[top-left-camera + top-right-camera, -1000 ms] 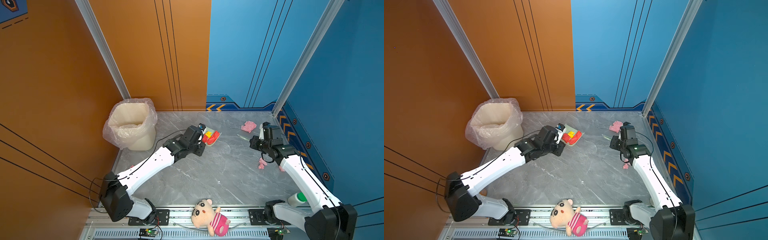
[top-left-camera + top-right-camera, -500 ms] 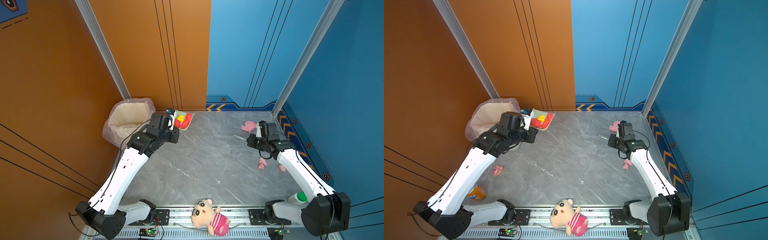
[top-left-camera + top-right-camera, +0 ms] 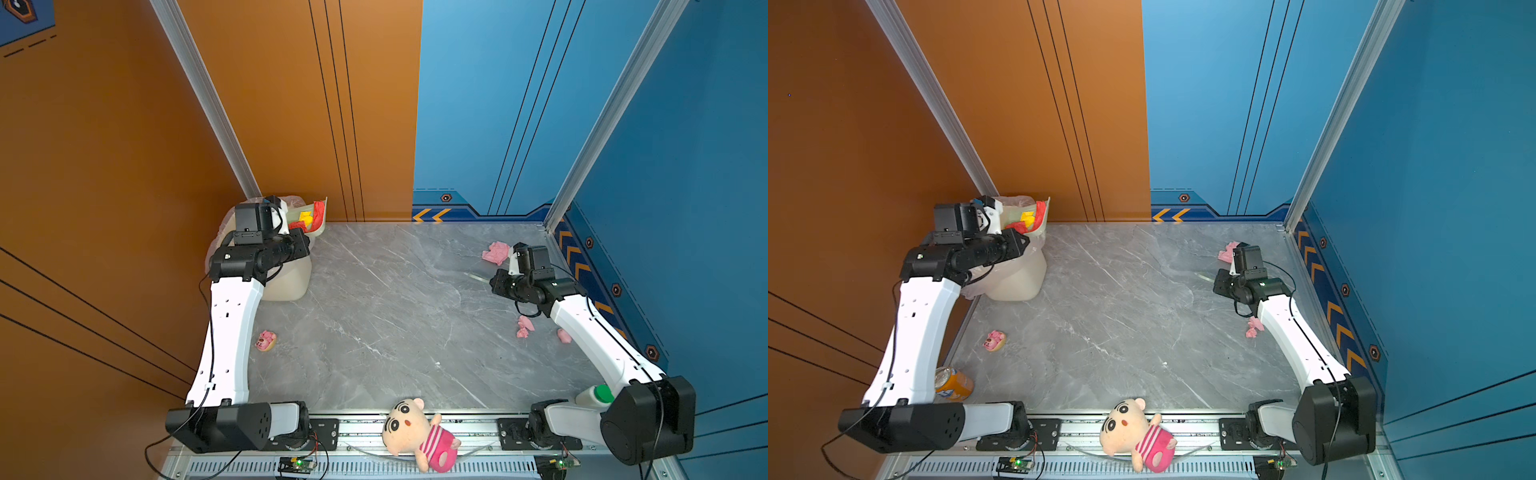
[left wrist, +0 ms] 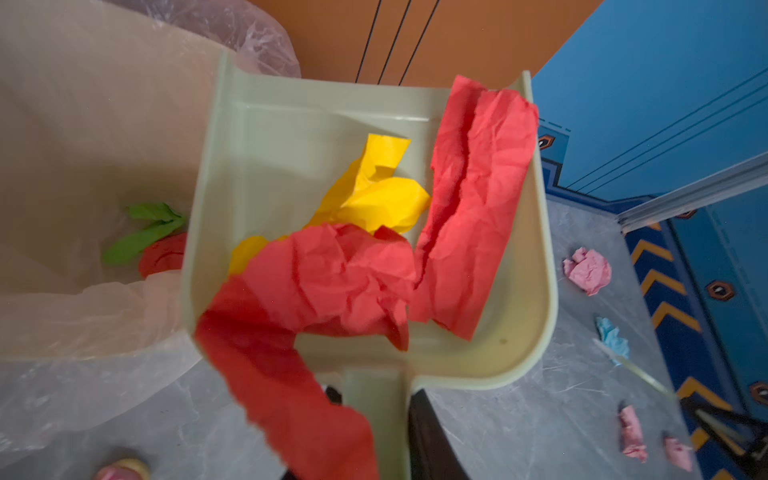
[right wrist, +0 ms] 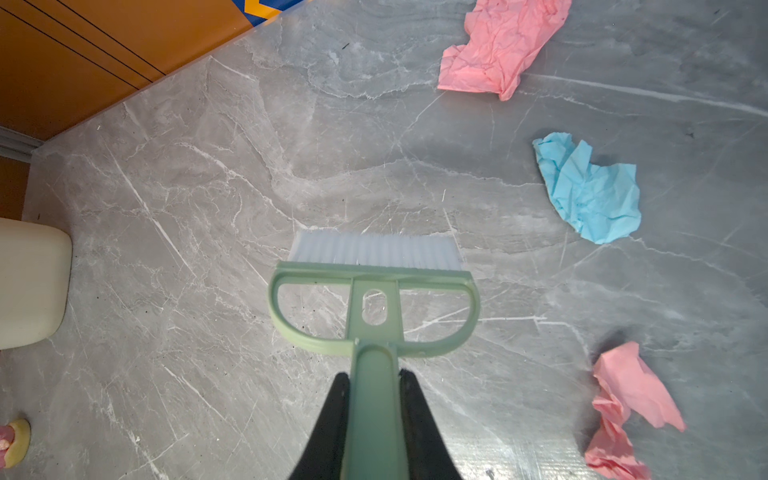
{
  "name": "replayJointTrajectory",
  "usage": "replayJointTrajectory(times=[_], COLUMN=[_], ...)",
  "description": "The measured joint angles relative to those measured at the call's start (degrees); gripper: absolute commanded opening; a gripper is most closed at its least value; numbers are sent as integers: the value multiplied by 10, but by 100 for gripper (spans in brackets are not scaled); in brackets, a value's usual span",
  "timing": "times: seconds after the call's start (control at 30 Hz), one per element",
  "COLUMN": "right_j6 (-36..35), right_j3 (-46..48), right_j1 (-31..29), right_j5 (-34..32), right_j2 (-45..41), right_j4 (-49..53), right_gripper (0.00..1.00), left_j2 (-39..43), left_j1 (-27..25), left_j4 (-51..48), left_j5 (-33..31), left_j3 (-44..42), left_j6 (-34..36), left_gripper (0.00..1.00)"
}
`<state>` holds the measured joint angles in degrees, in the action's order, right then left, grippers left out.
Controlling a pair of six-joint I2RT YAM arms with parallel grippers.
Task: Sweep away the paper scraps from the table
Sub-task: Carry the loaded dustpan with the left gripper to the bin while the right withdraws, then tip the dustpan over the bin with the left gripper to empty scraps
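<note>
Your left jaws grip a pale green plastic dustpan (image 4: 291,145) of crumpled red-and-yellow paper scraps (image 4: 332,270); right jaws, a green brush (image 5: 376,272).

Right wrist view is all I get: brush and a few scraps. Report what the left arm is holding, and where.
Observer: The left end effector is shut on the handle of the dustpan, raised at the rim of the lined bin, with red and yellow paper scraps in it.
Operator: Now give me anything along the front edge.
Observer: A plush doll in pink stripes lies on the front rail, between the two arm bases.
</note>
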<state>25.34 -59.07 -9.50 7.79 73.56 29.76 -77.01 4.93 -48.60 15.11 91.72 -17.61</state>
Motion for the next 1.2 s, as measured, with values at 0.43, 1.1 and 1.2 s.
replayJointTrajectory(times=[0.43, 1.1, 1.2], right_j6=[0, 0, 0], right_j3=[9, 18, 18], right_j1=[-3, -3, -3], right_j5=[7, 14, 15], right_j2=[1, 0, 0], right_j4=[-19, -20, -20], right_gripper=[0, 0, 0], left_j2=[-34, -7, 3], left_j1=[124, 202, 202], left_j4=[157, 500, 524], left_j5=[223, 353, 358], left_j3=[-31, -220, -220], left_j6=[-198, -518, -547], left_gripper=[16, 17, 18])
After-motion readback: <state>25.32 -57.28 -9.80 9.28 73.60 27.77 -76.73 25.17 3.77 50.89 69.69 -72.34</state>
